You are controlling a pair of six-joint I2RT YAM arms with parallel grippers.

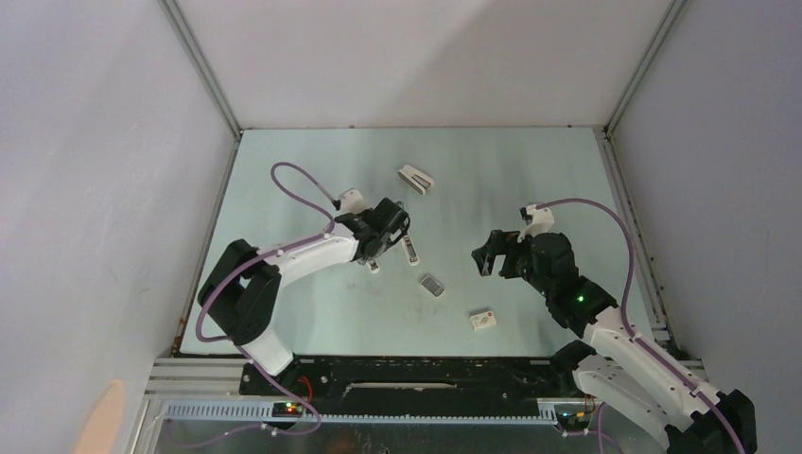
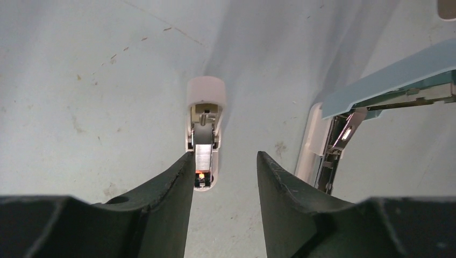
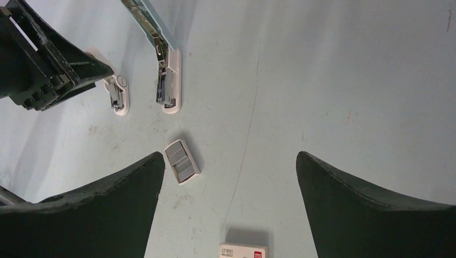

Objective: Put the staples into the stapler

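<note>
Grey ribbed metal staples (image 3: 182, 161) lie loose (near the opened slim grey-green stapler (image 3: 171, 75)); I see the left gripper (image 2: 226, 156) released astride a white-capped piece (image 2: 205, 97), and the right gripper (image 3: 230, 161) released.

Staples (image 1: 432, 285): approach free from 2 o'clock, bare table (image 1: 460, 270) through to right gripper (image 1: 484, 257). Obstacles: stapler (image 1: 409, 249) close at 11 o'clock; cardboard box (image 1: 483, 321), apart, at 4 o'clock.
</note>
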